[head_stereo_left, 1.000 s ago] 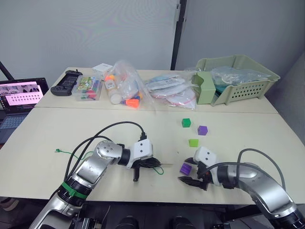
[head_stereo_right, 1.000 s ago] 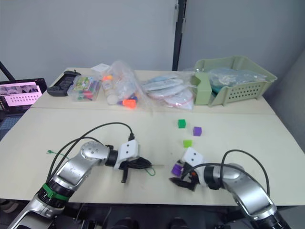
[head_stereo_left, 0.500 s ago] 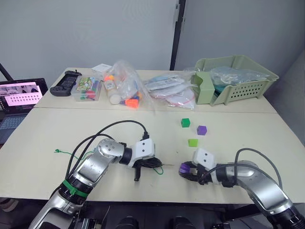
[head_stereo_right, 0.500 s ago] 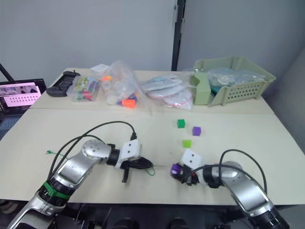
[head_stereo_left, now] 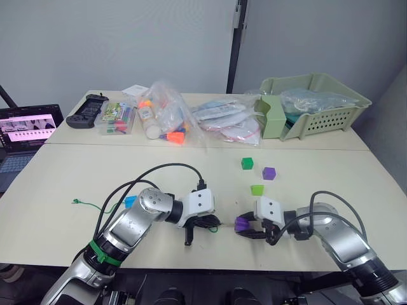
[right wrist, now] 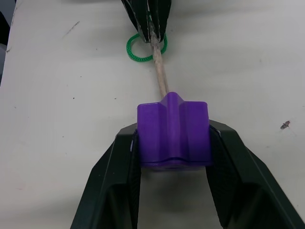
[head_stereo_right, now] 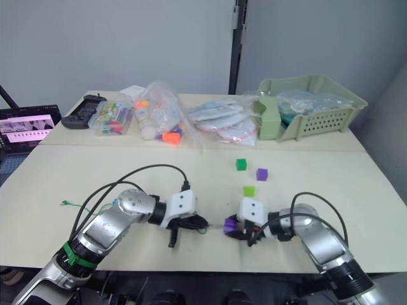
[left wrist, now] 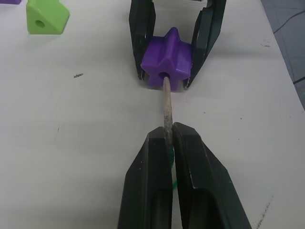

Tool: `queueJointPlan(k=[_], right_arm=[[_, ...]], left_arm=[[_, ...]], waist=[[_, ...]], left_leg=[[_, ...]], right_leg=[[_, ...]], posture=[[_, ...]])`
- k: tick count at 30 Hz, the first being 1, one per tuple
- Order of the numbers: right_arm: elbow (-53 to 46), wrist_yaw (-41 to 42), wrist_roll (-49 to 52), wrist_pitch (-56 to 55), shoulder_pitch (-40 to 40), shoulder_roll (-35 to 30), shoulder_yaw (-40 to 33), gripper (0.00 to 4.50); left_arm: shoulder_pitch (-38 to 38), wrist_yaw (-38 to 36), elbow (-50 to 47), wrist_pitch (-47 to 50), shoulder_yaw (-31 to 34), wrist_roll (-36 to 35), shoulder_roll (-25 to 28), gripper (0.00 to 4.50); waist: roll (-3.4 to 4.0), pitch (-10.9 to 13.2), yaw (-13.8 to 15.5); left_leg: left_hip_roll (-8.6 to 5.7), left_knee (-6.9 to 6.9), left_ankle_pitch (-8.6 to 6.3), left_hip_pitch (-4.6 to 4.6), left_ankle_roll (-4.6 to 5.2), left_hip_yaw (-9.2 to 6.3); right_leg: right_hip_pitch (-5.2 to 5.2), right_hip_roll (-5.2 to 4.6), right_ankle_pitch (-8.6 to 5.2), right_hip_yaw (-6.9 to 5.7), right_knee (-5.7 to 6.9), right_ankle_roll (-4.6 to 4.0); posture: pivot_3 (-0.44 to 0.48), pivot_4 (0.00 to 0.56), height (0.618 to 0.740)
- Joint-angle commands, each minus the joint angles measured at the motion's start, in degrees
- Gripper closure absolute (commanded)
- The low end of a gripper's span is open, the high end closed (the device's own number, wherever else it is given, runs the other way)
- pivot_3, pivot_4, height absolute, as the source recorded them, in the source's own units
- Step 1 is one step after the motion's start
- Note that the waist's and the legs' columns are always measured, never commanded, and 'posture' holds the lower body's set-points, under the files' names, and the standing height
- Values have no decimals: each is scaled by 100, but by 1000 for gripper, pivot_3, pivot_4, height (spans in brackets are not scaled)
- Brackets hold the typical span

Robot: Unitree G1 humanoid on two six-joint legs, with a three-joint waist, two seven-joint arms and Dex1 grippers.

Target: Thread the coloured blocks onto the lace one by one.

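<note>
Left end effector [left wrist: 167, 136] low over the bench, fingers pressed together on the lace tip [left wrist: 166, 102]. Right end effector [right wrist: 172, 138] faces it from the opposite side, fingers clamping the purple star block [right wrist: 173, 129]. Both forearms angled inward.

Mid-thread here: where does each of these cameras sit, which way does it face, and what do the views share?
Left and right eye views: on the head, looking forward and down over the table; both arms show, left gripper facing right gripper.
Left wrist view: along the left gripper's fingers, shut on the lace, toward the purple star block.
Right wrist view: along the right gripper's fingers, shut on that block, toward the left gripper.
Shared: the block and the lace's pale tip at its hole appear in both wrist views.
</note>
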Motion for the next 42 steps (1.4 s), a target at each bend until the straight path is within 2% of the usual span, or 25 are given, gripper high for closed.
queueJointPlan(k=[1, 22, 42], right_arm=[[67, 95, -95, -76, -23, -10, 54, 3131], [-35, 14, -279, 49, 45, 14, 165, 3131], [-168, -38, -335, 154, 85, 111, 223, 3131]], left_arm=[[-91, 67, -253, 130, -9, 50, 42, 4500], [-459, 257, -729, 1195, -296, 133, 261, 4500], [-548, 281, -632, 1017, -339, 71, 113, 4500]], waist=[[0, 0, 0], [0, 0, -2], [0, 0, -18]], left_leg=[[0, 0, 0, 0, 0, 0], [-1, 1, 0, 5, 0, 0], [1, 1, 0, 7, 0, 1]], right_leg=[[0, 0, 0, 0, 0, 0], [4, 0, 0, 0, 2, 0], [4, 2, 0, 0, 4, -1]], posture=[[0, 150, 740], [0, 150, 740], [0, 150, 740]])
